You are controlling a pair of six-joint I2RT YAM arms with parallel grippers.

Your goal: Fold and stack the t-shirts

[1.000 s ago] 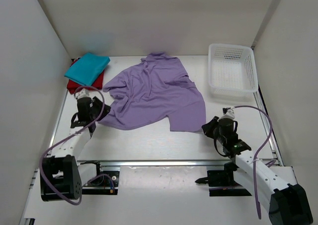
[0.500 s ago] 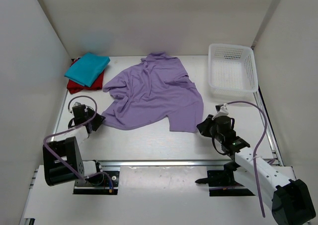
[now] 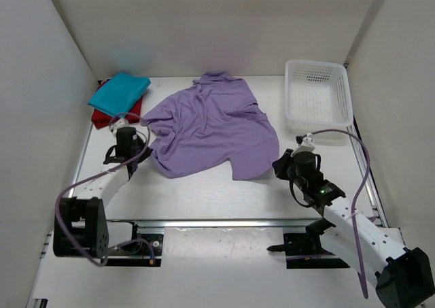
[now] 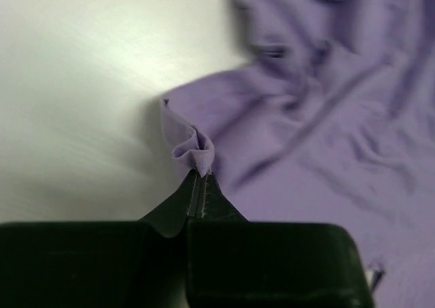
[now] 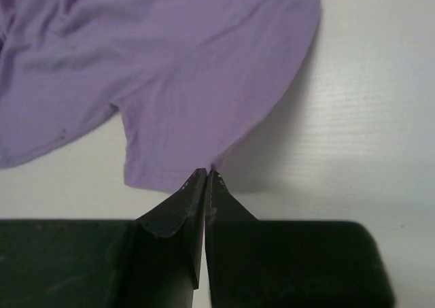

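The left gripper [image 4: 198, 177] has just closed, pinching the lavender shirt [image 3: 211, 128] at its left corner.

The overhead camera sat high behind my arm bases and looked down on the whole tabletop [image 3: 204, 199], with the lavender shirt [image 3: 211, 128] mid-frame. My left wrist camera looked close along my left hand [image 4: 196, 175] at that shirt's left edge. My right wrist camera looked close past my right hand [image 5: 206, 175] at its near right hem. All three shared the shirt.
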